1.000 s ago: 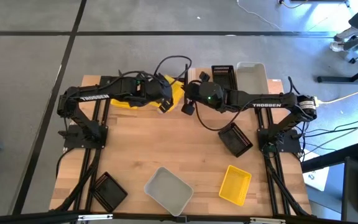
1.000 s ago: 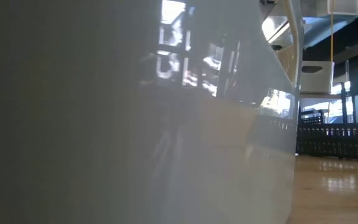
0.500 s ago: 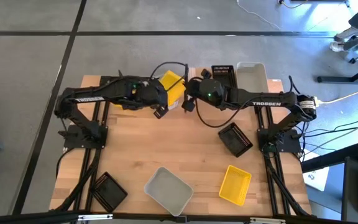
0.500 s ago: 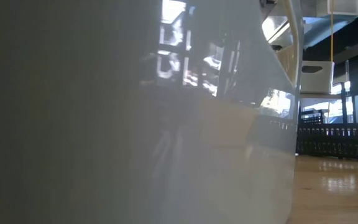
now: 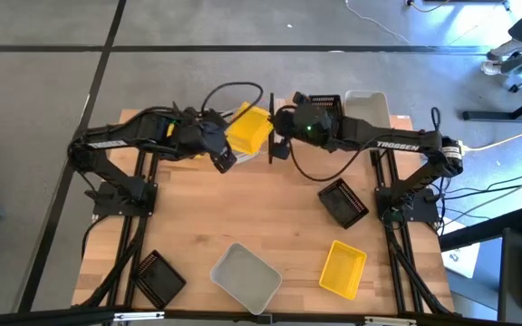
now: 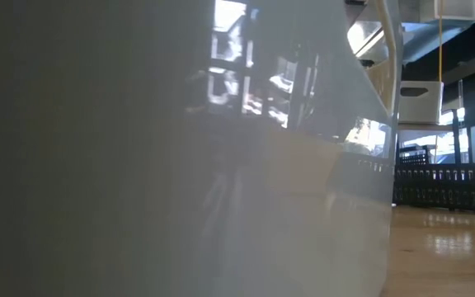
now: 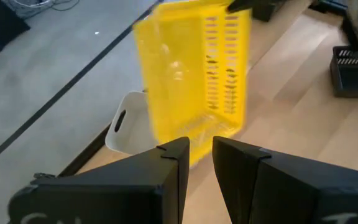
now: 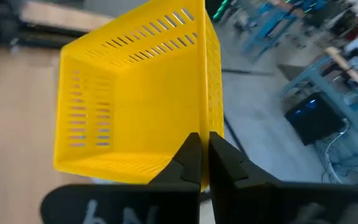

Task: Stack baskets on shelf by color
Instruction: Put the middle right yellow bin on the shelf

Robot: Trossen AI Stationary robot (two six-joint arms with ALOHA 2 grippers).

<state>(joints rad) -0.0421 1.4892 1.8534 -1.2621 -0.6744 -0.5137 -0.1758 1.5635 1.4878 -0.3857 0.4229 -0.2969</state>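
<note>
Tabletop (image 5: 270, 217): wood, baskets scattered.
Right gripper (image 8: 204, 149): pinched on yellow basket (image 5: 249, 129) wall, lifted.
Left gripper (image 7: 199, 163): empty, slightly parted, just left of it.

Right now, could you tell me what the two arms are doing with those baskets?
The right gripper is shut on the wall of a yellow basket, holding it tilted over the back of the table. The left gripper sits just beside it, gripping nothing. A black basket and a whitish basket already sit at the back; four other baskets lie loose in front.

wood tabletop (image 5: 270, 217) | grey floor (image 5: 43, 100) | black cable (image 5: 234, 89)
</note>
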